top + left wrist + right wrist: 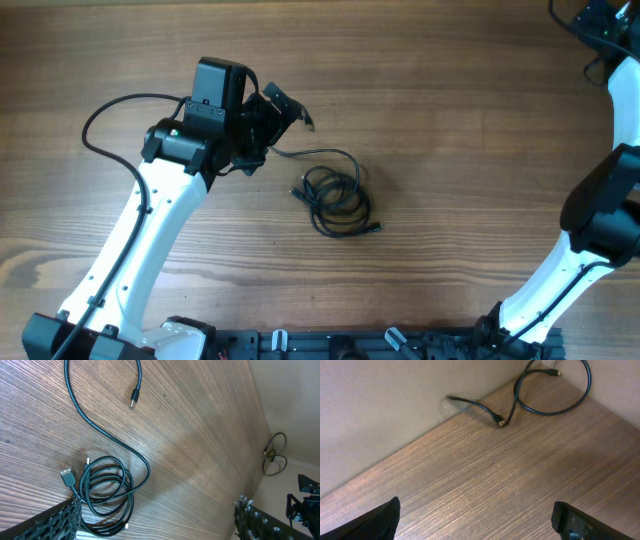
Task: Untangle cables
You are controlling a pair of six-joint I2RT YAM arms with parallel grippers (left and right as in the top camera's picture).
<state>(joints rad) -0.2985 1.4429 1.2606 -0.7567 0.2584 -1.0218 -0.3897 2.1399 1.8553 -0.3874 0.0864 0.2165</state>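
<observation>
Left fingers (pixel 60 522): spread wide, empty, hovering over the coiled cables (pixel 105 490) at mid-counter (pixel 450 100).
Right fingers (pixel 375 522): spread, empty, facing a separate cable (pixel 555 410) by the wall (pixel 395 400).
Technique: pinch just behind the free plug (pixel 134 399), then draw it slowly clear of the coil so the loops open rather than tighten.
Markings: none legible.

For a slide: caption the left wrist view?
Open left gripper above coiled black cables on the wooden table, one plug end trailing free.
</observation>
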